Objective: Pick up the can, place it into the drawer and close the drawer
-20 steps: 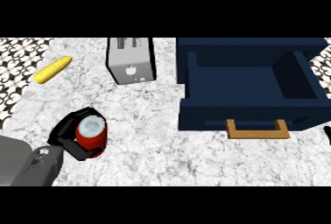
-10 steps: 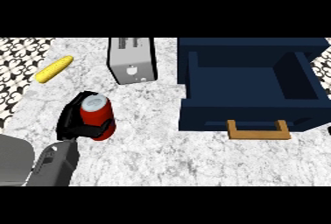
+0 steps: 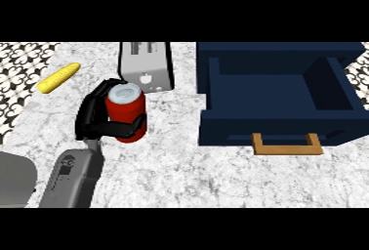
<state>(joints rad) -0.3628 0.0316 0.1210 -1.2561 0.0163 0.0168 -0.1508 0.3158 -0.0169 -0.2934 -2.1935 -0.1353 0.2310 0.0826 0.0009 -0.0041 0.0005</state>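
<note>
Red cylindrical can with pale lid | left of centre, near the grey toaster | left hand curled round it | advice: keep it upright, carry right over the open navy drawer, clearing its wall

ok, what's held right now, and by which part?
The left hand holds the red can, fingers curled round its side, mid-body. The right hand isn't in view.

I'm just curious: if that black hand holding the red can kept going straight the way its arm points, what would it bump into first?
Probably the toaster, just beyond the left hand and its can, though height is hard to judge.
</note>
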